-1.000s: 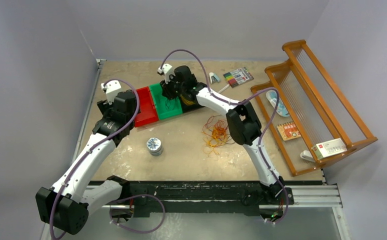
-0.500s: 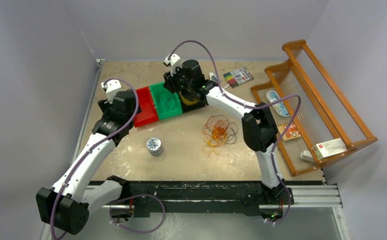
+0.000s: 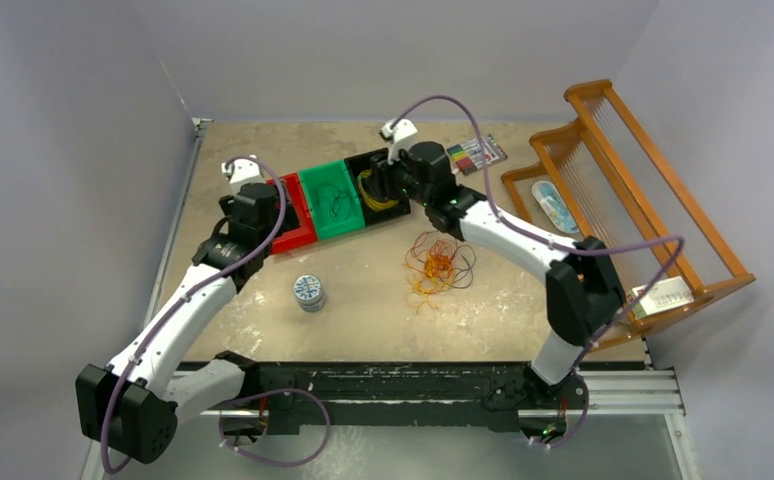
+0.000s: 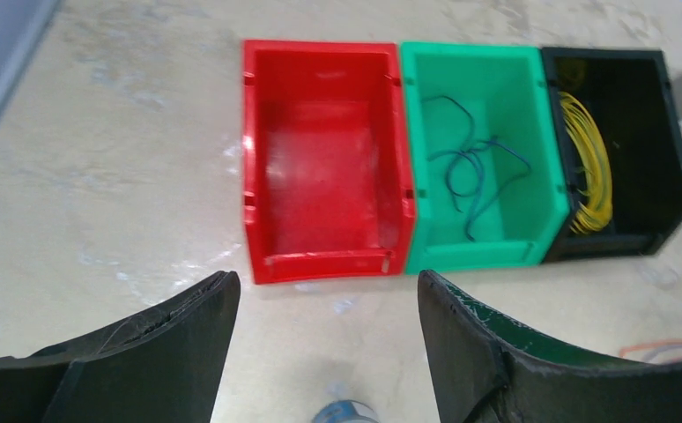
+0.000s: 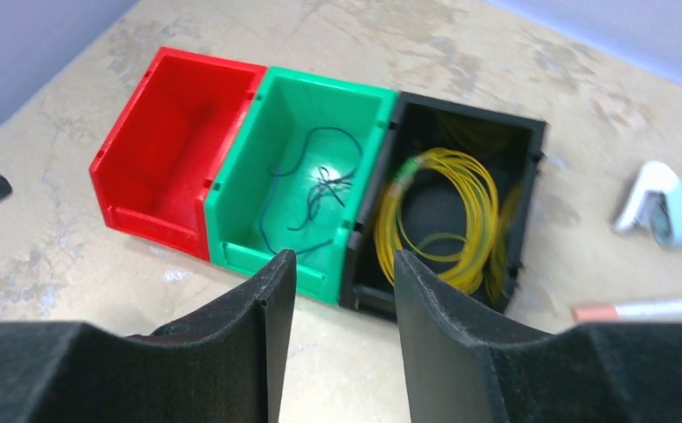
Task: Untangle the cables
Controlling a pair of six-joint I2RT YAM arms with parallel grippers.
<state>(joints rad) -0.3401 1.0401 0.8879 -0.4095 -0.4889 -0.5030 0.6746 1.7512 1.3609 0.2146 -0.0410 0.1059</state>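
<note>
Left wrist view: the left claw (image 4: 324,351) gapes wide, gripping nothing, facing the red bin (image 4: 320,185). The right claw (image 5: 342,339) is parted and empty before the green bin (image 5: 320,84) holding a dark cable (image 5: 322,185) and the black bin (image 5: 470,112) holding a yellow cable (image 5: 481,207). Tangled orange cables (image 3: 431,265) lie on the bench (image 3: 363,320).

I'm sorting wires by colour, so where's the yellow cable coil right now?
In the left wrist view, the yellow cable coil lies inside the black bin at the right end of the row, beside the green bin.

Swings the right gripper (image 5: 342,260) rightward off the green bin (image 5: 320,84), over the black bin (image 5: 461,110). Edges the left gripper (image 4: 327,278) toward the red bin (image 4: 311,48).
</note>
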